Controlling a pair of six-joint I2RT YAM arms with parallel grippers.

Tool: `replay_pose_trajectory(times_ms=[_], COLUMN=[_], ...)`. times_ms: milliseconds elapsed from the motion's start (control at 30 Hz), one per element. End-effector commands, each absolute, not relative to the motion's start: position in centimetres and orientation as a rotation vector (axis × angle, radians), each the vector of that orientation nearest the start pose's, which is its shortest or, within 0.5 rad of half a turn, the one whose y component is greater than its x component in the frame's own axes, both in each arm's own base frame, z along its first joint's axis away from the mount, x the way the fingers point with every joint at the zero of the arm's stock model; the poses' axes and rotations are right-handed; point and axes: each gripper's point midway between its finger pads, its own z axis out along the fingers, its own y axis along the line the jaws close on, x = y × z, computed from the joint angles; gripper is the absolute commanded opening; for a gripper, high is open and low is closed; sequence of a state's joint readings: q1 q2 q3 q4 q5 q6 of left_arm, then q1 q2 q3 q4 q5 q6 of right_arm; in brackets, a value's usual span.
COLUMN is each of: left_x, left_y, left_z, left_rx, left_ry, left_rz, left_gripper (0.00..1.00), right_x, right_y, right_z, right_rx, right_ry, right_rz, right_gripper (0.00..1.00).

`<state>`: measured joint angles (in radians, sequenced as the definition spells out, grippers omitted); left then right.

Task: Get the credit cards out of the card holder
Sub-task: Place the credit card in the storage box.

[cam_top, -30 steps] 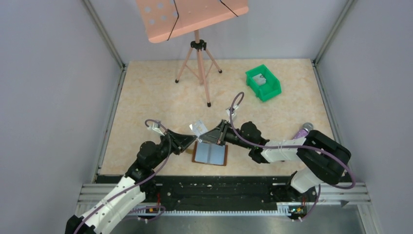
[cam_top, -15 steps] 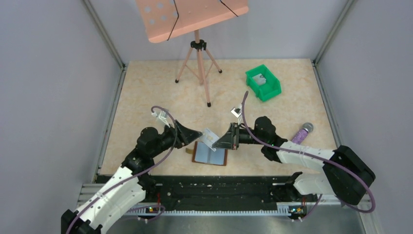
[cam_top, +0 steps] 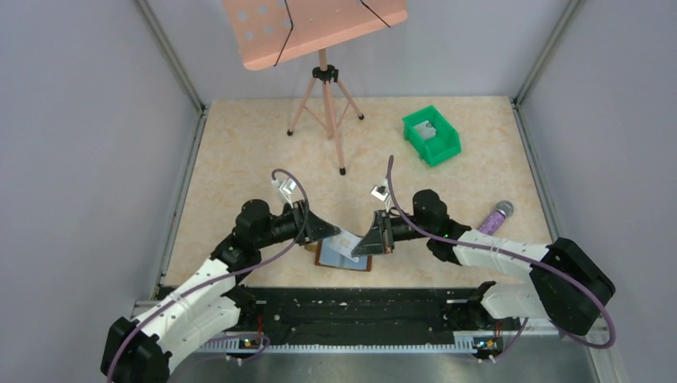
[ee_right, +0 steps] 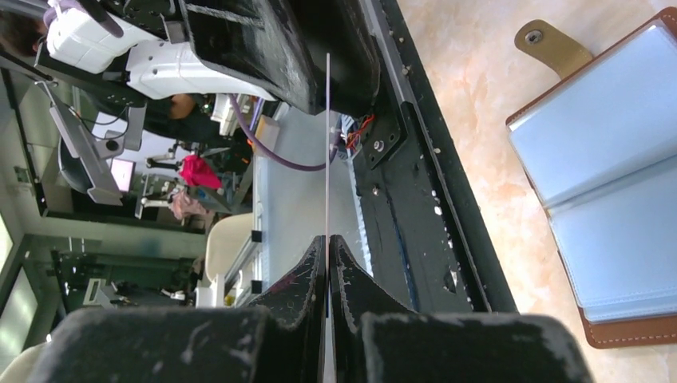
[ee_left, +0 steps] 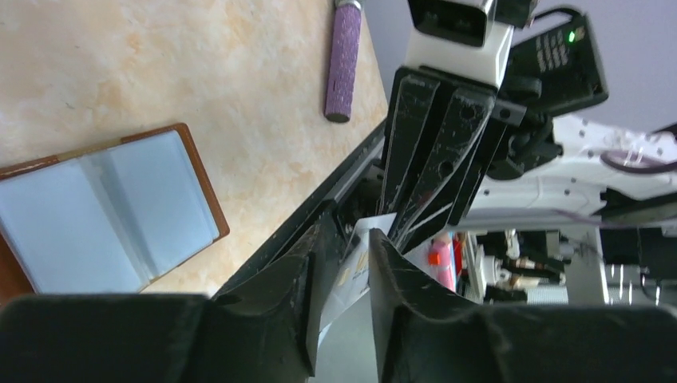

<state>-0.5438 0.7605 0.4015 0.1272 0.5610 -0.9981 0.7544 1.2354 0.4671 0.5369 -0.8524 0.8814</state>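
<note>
A beige marbled counter (cam_top: 239,159) lay between plain grey walls. Above the card holder (cam_top: 342,258) the two claws met tip to tip. The right claw (ee_right: 327,238) was pinched tight on a credit card (ee_right: 327,144), which its wrist camera saw edge-on as a thin pale line running straight out from the closed fingers. The left claw (ee_left: 345,235) faced it with its jaws parted only narrowly, and the far end of the same card slanted across that gap. Whether its pads touched the card could not be told.

The card holder lay open and flat on the counter just under the claws, near the counter's near edge. Its two blue-grey panels faced up inside the brown leather border, and its little brown tab (ee_right: 551,48) stuck out on the left arm's side.

To the right of the card holder, well apart from it, a purple-handled microphone (cam_top: 495,215) lay on the counter. Farther back and to the right of the holder stood a green bin (cam_top: 447,144) with grey cards (cam_top: 429,130) in it. Straight beyond the holder rose a pink music stand (cam_top: 319,32) on its tripod.
</note>
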Motion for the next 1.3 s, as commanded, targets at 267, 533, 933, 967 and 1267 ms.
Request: replay_pose_trajectory(times_ms=[267,533,933,967,1267], left_x=[17.5,20.3,21.4,21.4,21.1], left_y=[-25.5,-23.8,-22.7,-22.7,-22.4], left_z=[21.3,22.2,22.9,23.0,22.6], left_rx=[0.008,-0.327,-0.421,-0.425,-0.44], left_ry=[2.035,1.84,1.722,1.715,1.706], left_rz=[-1.603,-1.613,-1.611,-1.618,-1.625], left_gripper=[0.0,0.0,0.0,0.0,0.0], right_x=[14.7,16.8,18.2,18.3,18.5], right_y=[32.4,30.6,30.3,30.4,31.3], right_z=[19.1,21.2,21.3,21.3,20.8], right_rx=[-0.465,-0.116,0.015,0.023,0.039], right_ry=[2.031,1.86,1.813,1.812,1.813], right_rz=[1.738,1.744,1.752,1.755,1.805], right_gripper=[0.3,0.44,0.42,0.41,0.32])
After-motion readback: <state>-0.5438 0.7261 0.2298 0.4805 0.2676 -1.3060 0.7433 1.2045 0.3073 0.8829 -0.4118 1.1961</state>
